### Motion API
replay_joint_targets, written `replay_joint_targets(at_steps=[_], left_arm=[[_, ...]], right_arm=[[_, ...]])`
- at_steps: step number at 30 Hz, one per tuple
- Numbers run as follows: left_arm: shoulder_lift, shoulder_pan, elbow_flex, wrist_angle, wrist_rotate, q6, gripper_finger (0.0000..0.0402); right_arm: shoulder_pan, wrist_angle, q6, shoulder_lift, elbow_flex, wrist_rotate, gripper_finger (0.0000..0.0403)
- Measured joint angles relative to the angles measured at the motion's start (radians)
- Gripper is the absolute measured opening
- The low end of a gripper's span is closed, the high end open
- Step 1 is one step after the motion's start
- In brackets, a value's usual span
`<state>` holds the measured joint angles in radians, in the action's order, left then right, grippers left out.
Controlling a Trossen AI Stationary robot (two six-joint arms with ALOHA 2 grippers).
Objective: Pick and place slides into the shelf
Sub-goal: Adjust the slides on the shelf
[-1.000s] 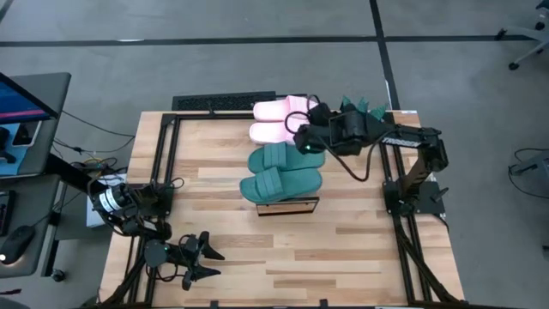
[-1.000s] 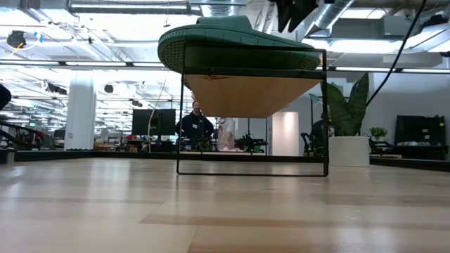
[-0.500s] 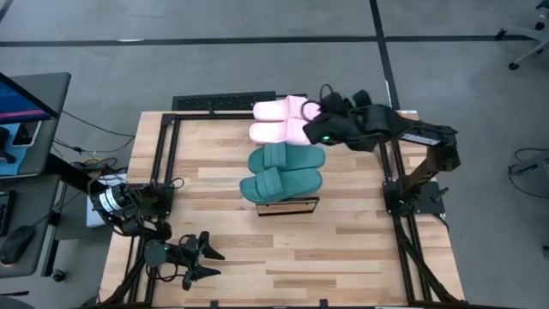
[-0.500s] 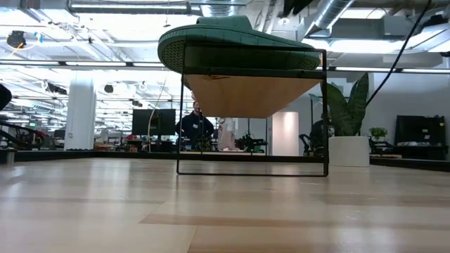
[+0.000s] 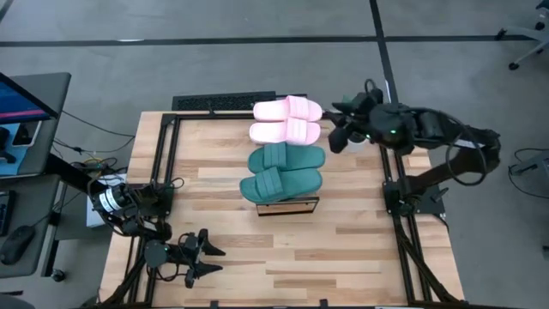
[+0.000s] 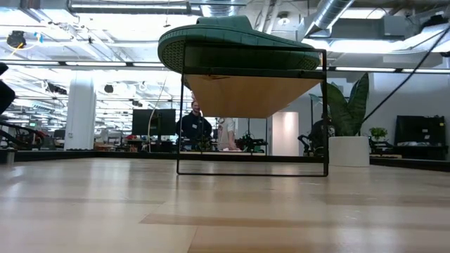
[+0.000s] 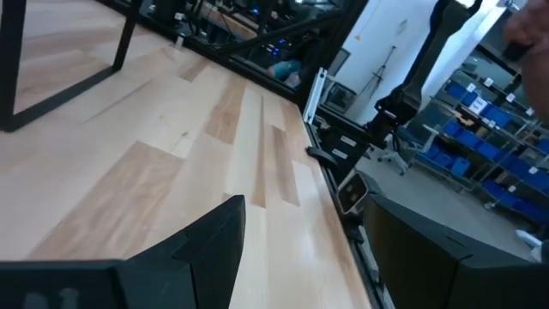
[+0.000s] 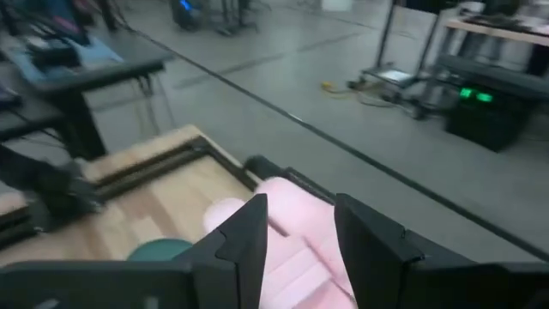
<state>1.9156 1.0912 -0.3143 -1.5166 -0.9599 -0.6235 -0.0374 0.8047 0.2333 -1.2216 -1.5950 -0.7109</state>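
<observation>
All four foam slides, two light pink [image 5: 286, 120] and two dark teal-green [image 5: 281, 172], lie along the narrow wood-topped, black-framed shelf [image 5: 290, 206] on the desk [image 5: 343, 249], so we judge placing done. Our right gripper [image 5: 340, 129] hangs just beside the pink pair, jaws apart and empty; the left gripper [image 5: 206, 257] waits at the near desk edge, jaws apart. Next we would just park the right arm clear of the shelf.

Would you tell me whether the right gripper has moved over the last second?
Yes. The right gripper has pulled back rightward off the pink slides, which stay on the shelf.

High view straight down over whole table [image 5: 214, 249]; low view table-level, close under shelf [image 6: 249, 91], shared.
</observation>
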Motion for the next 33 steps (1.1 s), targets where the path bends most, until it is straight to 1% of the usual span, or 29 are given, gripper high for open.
replay_joint_targets(at_steps=[2,6,9,12,16,21,24,27,29,33], left_arm=[[0.000,0.000,-0.007,0.000,-0.008,0.000,0.0226],[0.000,0.000,-0.021,0.000,-0.032,0.002,0.0226],[0.000,0.000,-0.033,0.000,-0.055,0.008,0.0226],[0.000,0.000,-0.045,0.000,-0.081,0.023,0.0226],[0.000,0.000,-0.060,0.000,-0.122,0.042,0.0226],[0.000,0.000,-0.075,0.000,-0.170,0.046,0.0226],[0.000,0.000,-0.092,-0.013,-0.205,0.099,0.0226],[0.000,0.000,-0.110,-0.035,-0.245,0.167,0.0226],[0.000,0.000,-0.115,-0.036,-0.267,0.184,0.0226],[0.000,0.000,-0.117,-0.038,-0.281,0.177,0.0226]], right_arm=[[0.014,-0.087,-0.006,0.068,0.111,0.043,0.0129],[0.055,-0.201,0.014,0.197,0.310,0.120,0.0129],[0.092,-0.274,0.029,0.272,0.429,0.198,0.0129],[0.123,-0.345,0.029,0.317,0.515,0.274,0.0129],[0.165,-0.379,0.029,0.325,0.578,0.341,0.0129],[0.212,-0.434,0.017,0.296,0.643,0.436,0.0129],[0.232,-0.468,0.001,0.286,0.670,0.466,0.0129],[0.262,-0.470,-0.026,0.286,0.683,0.500,0.0129],[0.292,-0.466,-0.044,0.283,0.684,0.532,0.0129],[0.365,-0.462,-0.077,0.254,0.685,0.652,0.0129]])
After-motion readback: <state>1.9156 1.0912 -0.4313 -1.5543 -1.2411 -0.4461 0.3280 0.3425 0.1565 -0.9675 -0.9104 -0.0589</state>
